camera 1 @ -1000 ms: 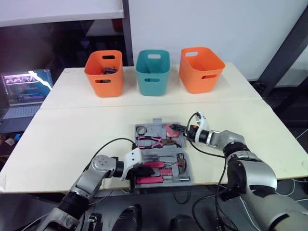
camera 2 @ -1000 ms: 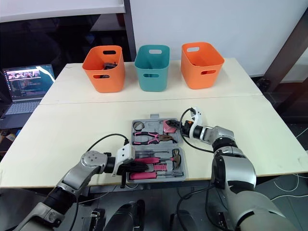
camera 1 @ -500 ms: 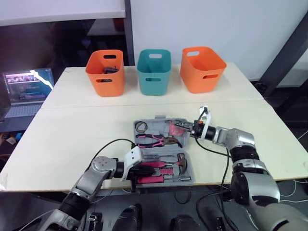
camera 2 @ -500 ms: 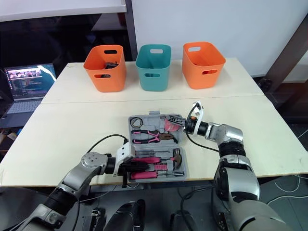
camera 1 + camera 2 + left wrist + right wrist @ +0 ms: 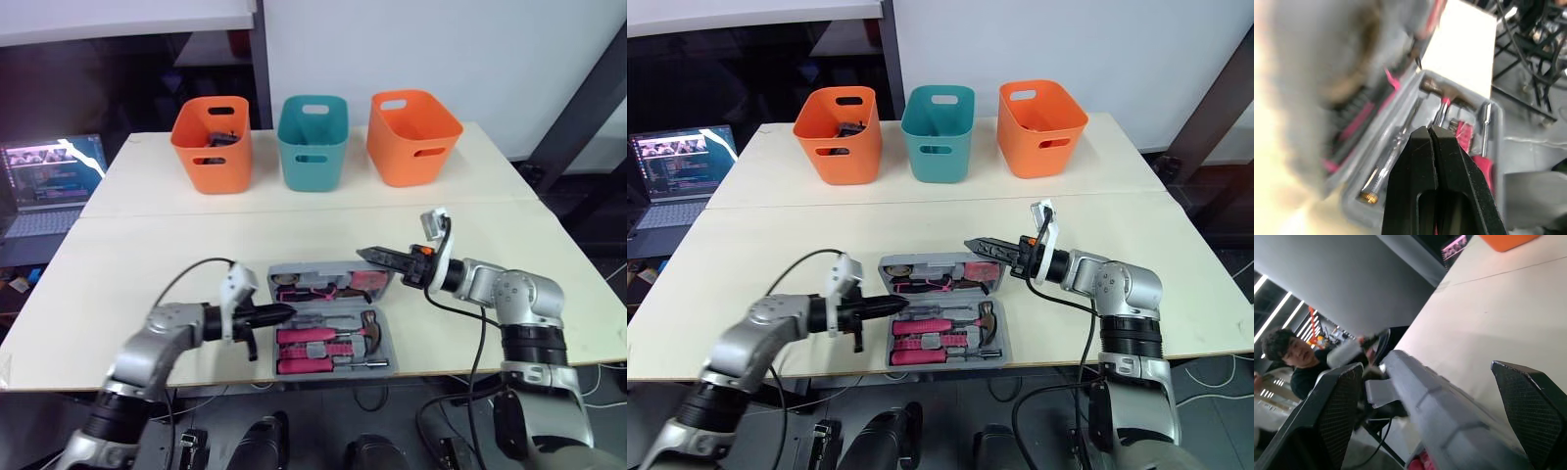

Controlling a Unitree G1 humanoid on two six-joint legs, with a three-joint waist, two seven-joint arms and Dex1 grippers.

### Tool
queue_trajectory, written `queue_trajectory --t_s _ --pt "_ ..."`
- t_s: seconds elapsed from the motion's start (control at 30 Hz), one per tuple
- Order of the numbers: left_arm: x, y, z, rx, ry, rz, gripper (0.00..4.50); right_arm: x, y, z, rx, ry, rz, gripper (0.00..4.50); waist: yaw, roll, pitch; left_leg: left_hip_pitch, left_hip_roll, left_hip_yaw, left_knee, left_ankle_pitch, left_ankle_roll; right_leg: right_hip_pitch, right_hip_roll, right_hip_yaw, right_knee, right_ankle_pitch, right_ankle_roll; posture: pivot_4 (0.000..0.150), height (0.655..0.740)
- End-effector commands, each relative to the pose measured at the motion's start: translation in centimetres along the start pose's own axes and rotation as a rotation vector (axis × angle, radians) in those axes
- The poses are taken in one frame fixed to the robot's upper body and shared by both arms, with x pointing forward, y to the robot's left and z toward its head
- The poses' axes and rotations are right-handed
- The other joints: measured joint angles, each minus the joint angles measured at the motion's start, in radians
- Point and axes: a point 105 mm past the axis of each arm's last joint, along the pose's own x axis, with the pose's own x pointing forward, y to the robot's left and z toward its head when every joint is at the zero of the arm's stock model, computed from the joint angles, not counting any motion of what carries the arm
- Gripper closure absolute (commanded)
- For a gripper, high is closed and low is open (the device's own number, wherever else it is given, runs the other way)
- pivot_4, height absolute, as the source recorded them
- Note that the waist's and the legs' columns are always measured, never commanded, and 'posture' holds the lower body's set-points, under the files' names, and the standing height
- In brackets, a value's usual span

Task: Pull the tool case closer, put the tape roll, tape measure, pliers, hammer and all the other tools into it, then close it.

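Cream worktop, three bins ranged along 12 o'clock. At 6 o'clock, hard by the near edge: tool case, lid partly raised, hammer and pink-handled pieces bedded inside. Right tool at 3 o'clock of the lid, fingers spread wide either side of its edge, clamping nothing. Left tool at 9 o'clock of the case, pinched shut, empty. Seemingly near the end: case pulled close and loaded, only closing left. Tape roll, tape measure and pliers hard to confirm behind the tilted lid. Contents of the orange bin at 11 o'clock too dark to identify.
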Motion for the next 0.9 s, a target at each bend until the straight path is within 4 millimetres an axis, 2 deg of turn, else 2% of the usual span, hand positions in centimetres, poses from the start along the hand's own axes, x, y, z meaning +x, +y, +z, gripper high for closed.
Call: queue_trajectory --t_s 0.03,0.17,0.27,0.47,0.63,0.8,0.9 --pt "-2.6 -0.6 1.8 -0.025 -0.043 -0.036 4.5 -0.1 1.7 0.0 -0.037 0.016 0.044 0.06 0.002 0.0 0.0 0.0 0.0 0.0 0.0 0.0 0.0 0.0 0.0 0.0 0.0 0.0 0.0 0.15 0.74" --pt "-7.8 -0.7 4.0 -0.121 -0.036 -0.053 4.5 -1.1 4.2 -2.8 -0.032 0.116 0.082 0.06 0.006 -0.001 0.001 0.0 0.0 0.0 0.0 0.0 0.0 -0.002 0.0 0.0 0.0 0.0 0.0 0.15 0.74" --pt "-9.3 0.4 4.1 -0.116 0.03 0.01 4.5 -2.3 5.6 -4.2 -0.068 0.17 0.075 0.06 0.009 0.001 0.002 -0.001 0.0 -0.001 0.0 -0.001 0.0 -0.004 -0.002 -0.001 -0.001 0.0 -0.001 0.15 0.74" --pt "-8.8 3.0 2.7 0.103 0.156 0.155 4.5 -5.2 6.4 -4.7 -0.407 0.233 -0.111 0.06 0.007 0.002 0.002 -0.003 0.0 0.0 -0.002 -0.004 -0.001 -0.003 -0.004 0.0 -0.013 -0.001 -0.007 0.15 0.74" --pt "-8.7 4.8 1.0 0.288 0.244 0.275 4.5 -9.2 6.5 -4.9 -0.638 0.293 -0.313 0.06 0.012 0.001 0.002 -0.008 -0.001 0.003 -0.001 -0.006 0.007 -0.004 -0.004 0.0 -0.017 0.003 -0.001 0.15 0.74" --pt "-9.0 5.5 1.4 0.294 0.209 0.291 4.5 -12.6 5.7 -4.8 -0.761 0.3 -0.484 0.06 0.02 0.001 0.002 -0.007 0.001 0.003 0.0 -0.005 0.007 0.0 -0.001 -0.001 -0.015 0.003 0.0 0.15 0.74" --pt "-9.5 5.9 1.5 0.296 0.207 0.299 4.5 -13.8 5.3 -4.7 -0.81 0.305 -0.539 0.06 0.024 0.001 0.002 -0.001 0.002 0.003 0.001 -0.005 0.006 0.004 -0.001 -0.001 -0.015 0.003 0.0 0.15 0.74"
